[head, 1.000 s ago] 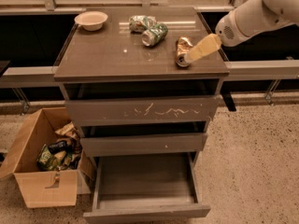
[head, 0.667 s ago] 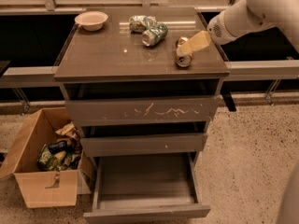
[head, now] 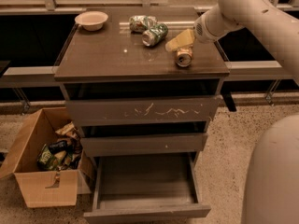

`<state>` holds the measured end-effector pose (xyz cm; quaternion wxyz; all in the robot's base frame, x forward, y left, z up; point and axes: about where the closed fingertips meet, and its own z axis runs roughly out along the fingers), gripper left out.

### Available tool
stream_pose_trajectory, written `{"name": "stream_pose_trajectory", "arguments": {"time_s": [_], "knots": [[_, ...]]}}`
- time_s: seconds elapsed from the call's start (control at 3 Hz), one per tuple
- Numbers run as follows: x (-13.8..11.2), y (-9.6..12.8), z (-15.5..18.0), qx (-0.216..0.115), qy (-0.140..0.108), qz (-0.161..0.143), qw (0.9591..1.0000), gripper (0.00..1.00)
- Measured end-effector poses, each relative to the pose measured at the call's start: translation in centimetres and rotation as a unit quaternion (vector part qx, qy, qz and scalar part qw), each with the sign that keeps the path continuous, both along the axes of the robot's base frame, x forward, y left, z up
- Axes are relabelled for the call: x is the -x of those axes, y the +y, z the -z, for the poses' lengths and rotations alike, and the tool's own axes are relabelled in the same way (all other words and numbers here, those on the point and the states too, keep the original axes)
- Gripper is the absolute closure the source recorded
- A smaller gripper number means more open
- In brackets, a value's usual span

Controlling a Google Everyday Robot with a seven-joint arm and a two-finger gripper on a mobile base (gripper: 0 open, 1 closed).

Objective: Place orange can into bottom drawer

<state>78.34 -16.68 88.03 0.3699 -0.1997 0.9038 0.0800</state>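
Here the small dented orange-gold drink can (head: 183, 56) lies on the grey-brown cabinet top (head: 112, 55), the pale yellow gripper (head: 181, 41) right against it, probably lining up a grasp; whether it grips, I cannot tell. The deep bottom drawer (head: 147, 213) stands open, ready.

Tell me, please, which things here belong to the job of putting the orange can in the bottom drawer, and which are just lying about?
Job:
orange can, on its side on the cabinet top
bottom drawer, pulled open
pincer, close beside the can

Lying about:
white bowl
two green cans
cardboard box of rubbish
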Motion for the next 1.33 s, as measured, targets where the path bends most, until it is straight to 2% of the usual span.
{"name": "stream_pose_trajectory", "arguments": {"time_s": [0.67,1.0,1.33], "knots": [[-2.0,2.0,2.0,-0.005,0.023,0.02,0.9995,0.0],[-2.5,2.4,2.7,-0.006,0.03,0.024,0.9993,0.18],[-2.7,2.7,3.1,-0.01,0.032,0.016,0.9993,0.49]]}}
